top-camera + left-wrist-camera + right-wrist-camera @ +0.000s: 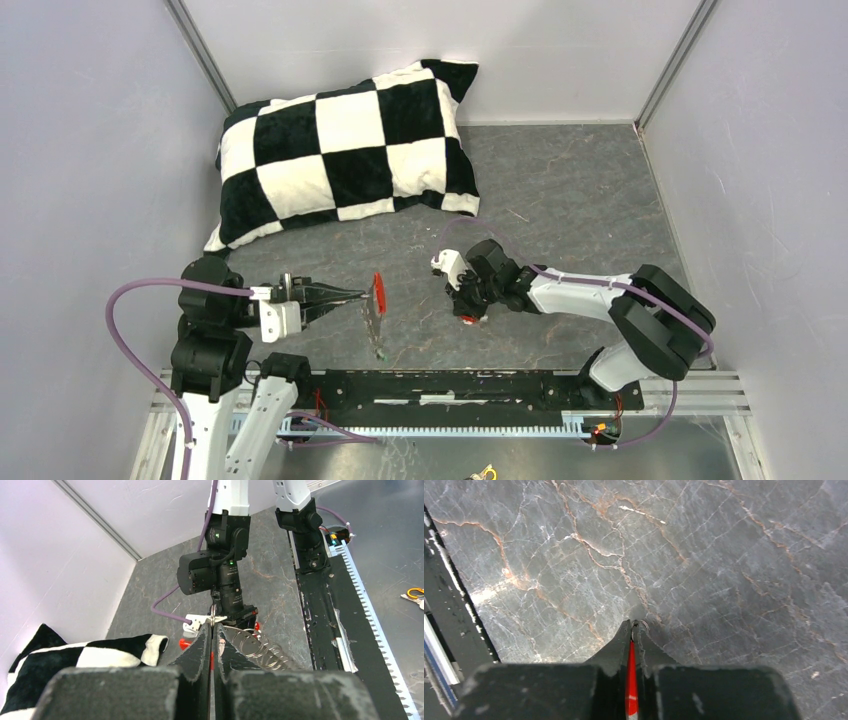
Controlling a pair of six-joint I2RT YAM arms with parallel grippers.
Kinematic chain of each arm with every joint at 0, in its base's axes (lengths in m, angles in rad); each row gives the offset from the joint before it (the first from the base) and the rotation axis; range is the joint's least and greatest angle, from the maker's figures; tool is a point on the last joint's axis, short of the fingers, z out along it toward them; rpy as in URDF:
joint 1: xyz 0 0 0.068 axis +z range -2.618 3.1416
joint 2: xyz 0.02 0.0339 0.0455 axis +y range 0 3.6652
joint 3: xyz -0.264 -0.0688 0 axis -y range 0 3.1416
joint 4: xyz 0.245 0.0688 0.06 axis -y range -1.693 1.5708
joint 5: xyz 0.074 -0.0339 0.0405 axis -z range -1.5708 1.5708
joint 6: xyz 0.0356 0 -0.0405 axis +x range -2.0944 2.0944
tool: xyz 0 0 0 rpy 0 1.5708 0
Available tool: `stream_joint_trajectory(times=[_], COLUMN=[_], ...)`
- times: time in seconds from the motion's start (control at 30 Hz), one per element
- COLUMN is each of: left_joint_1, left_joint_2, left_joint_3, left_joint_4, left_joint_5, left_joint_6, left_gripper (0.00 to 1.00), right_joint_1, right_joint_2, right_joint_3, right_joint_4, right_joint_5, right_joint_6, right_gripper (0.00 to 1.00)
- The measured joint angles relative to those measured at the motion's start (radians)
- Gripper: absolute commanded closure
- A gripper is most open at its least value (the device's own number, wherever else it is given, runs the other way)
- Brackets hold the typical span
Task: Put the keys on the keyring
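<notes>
My left gripper (358, 297) is shut on the keyring (378, 293) and holds its curved red fob upright above the table, with the silvery chain (378, 332) hanging below. In the left wrist view the jaws (213, 628) are pressed together with a red sliver between them, and the chain's coiled rings (265, 650) trail off to the right. My right gripper (466, 312) points down at the table to the right of the keyring and apart from it. It is shut on the red-headed key (631, 680), whose small metal loop (640, 624) pokes out past the fingertips.
A black-and-white checkered pillow (345, 150) lies at the back left. The black base rail (450, 385) runs along the near edge. A yellow clip with other keys (414, 594) lies beyond the rail. Grey walls close in both sides.
</notes>
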Motion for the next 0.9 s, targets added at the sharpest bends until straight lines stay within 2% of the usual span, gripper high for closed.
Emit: stream_joint_trajectory(times=[0.17, 0.6, 0.77, 0.9], left_joint_1=[0.000, 0.000, 0.000, 0.000], left_joint_2=[-0.003, -0.013, -0.013, -0.014], left_joint_3=[0.000, 0.000, 0.000, 0.000], left_joint_4=[0.000, 0.000, 0.000, 0.000], left_joint_5=[0.000, 0.000, 0.000, 0.001], left_joint_6=[-0.002, -0.003, -0.003, -0.003], left_gripper=[0.98, 0.98, 0.98, 0.98], right_joint_1=[-0.006, -0.011, -0.012, -0.012], right_joint_2=[-0.018, -0.189, -0.265, -0.372], right_joint_3=[0.000, 0.002, -0.030, -0.098], right_joint_4=[-0.007, -0.041, 0.005, 0.142], right_joint_5=[-0.029, -0.059, -0.168, -0.324], right_joint_6=[0.000, 0.003, 0.031, 0.103], right_gripper=[1.00, 1.00, 1.00, 1.00])
